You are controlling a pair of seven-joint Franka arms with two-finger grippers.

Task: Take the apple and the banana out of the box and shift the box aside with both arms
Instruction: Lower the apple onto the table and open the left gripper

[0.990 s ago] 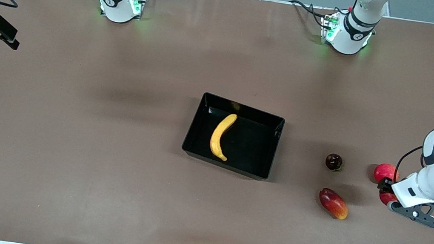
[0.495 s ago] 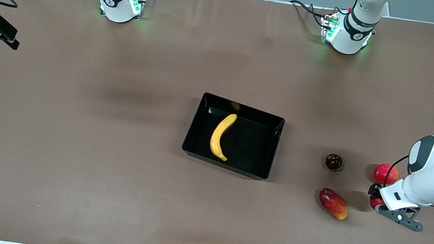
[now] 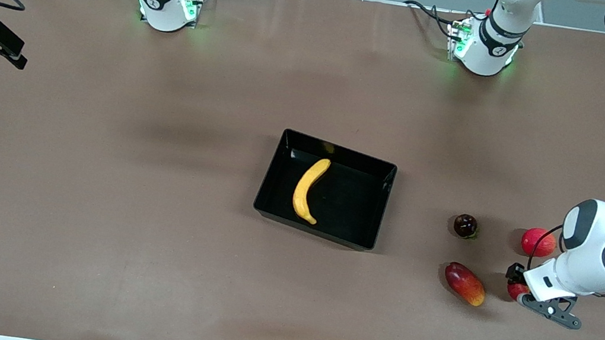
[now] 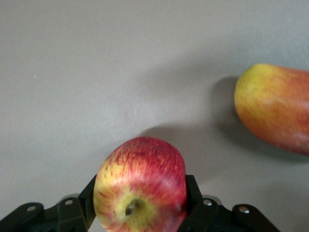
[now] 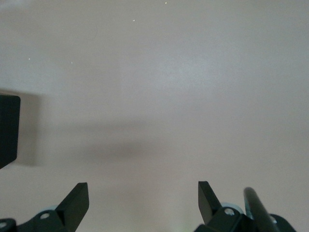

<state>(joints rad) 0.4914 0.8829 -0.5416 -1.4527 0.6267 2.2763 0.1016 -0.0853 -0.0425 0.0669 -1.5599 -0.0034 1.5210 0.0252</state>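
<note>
Your left tool (image 3: 514, 285) has carried the apple (image 4: 140, 184) from beside the pinkish-red fruit (image 3: 538, 242) to a spot over the table (image 3: 154, 202) just beside the mango (image 3: 464, 283), and it stays clenched on the apple. You have the banana (image 3: 308, 189) lying in the black box (image 3: 378, 205) mid-table. A dark round fruit (image 3: 465, 225) sits near the mango. Your right tool (image 5: 143, 200) waits over bare table at its own end, fingers spread wide.

Apple (image 3: 515, 289) mostly hidden by left tool (image 3: 519, 286); mango (image 4: 275, 107) cut off, wrist view edge.
</note>
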